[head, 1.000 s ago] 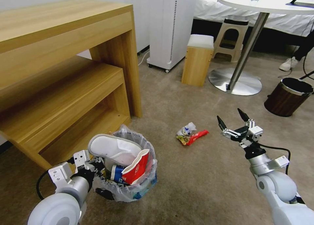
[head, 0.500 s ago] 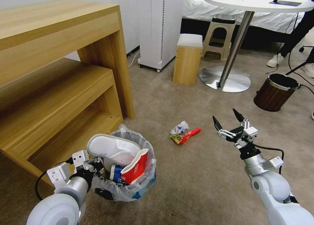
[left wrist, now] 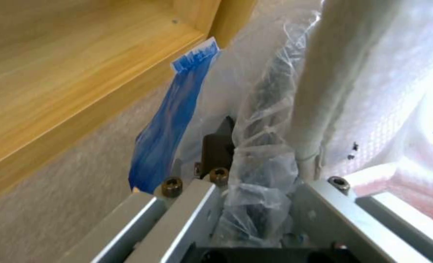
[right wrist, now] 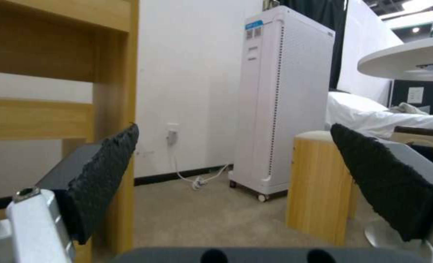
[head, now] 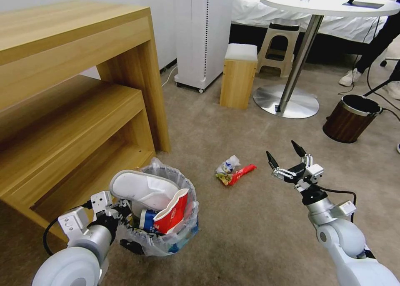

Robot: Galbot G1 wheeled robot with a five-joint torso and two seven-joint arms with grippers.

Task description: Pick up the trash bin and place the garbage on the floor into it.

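Beige short-pile floor [head: 250, 219] fills the lower and middle frame of the head view. A two-tier wooden shelf [head: 75, 90] takes the left side; along the top stand one white tower unit [head: 204, 32], one wooden stool [head: 238, 75], one plastic stool [head: 278, 46], a round white worktop [head: 333, 3] on a steel foot, and a bed [head: 266, 7] behind. One brown bin [head: 351, 118] sits at the right edge. The trash bin [head: 166, 240], lined with a clear bag, stands at lower left, just before the shelf; in it lie one white slipper [head: 143, 188], one red-white cup [head: 173, 215] and one blue cup [head: 146, 220]. The left pincer [head: 118, 225] at the lower left is clamped on the bin's rim; in the left wrist view the bag [left wrist: 260, 164] is bunched between its metal fingers [left wrist: 187, 212]. One small pile of litter, a red wrapper [head: 242, 172] and a crumpled white packet [head: 227, 165], lies on the floor at centre. The right pincer [head: 283, 151] hovers right of centre, near the pile but apart from it, its two black fingertips [right wrist: 104, 171] spread wide, holding nothing.
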